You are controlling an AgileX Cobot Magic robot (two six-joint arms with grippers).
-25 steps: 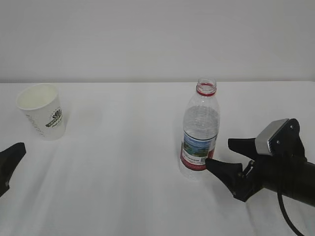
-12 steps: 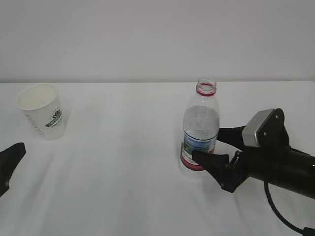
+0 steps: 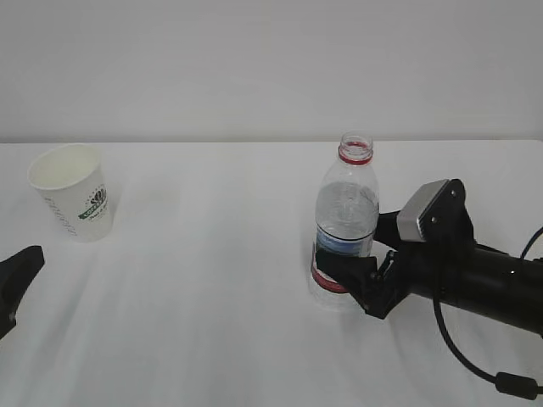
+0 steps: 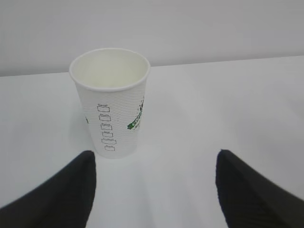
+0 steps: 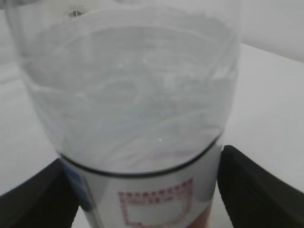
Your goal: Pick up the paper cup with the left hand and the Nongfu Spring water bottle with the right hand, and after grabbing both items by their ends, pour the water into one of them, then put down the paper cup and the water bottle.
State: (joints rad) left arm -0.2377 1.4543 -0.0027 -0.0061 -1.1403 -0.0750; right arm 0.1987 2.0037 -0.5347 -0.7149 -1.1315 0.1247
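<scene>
Exterior view: the Nongfu Spring water bottle [image 3: 346,227] is seen upright right of centre on the white bench [image 3: 212,271], uncapped, its label flanked by the right tool [image 3: 361,263], fingers spread, contact hard to judge. The paper cup [image 3: 72,192] is parked far left.

Left wrist view: the cup is framed upper left, well apart from the released left tool [image 4: 154,187].

Right wrist view: the frame is filled by the bottle, a black finger [image 5: 254,190] on either side.

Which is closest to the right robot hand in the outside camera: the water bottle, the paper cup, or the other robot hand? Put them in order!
From the right hand:
1. Water bottle, between its open jaws, right of middle.
2. Paper cup, standing far left, towards the back.
3. Left hand, at the left edge, a bit farther.
</scene>
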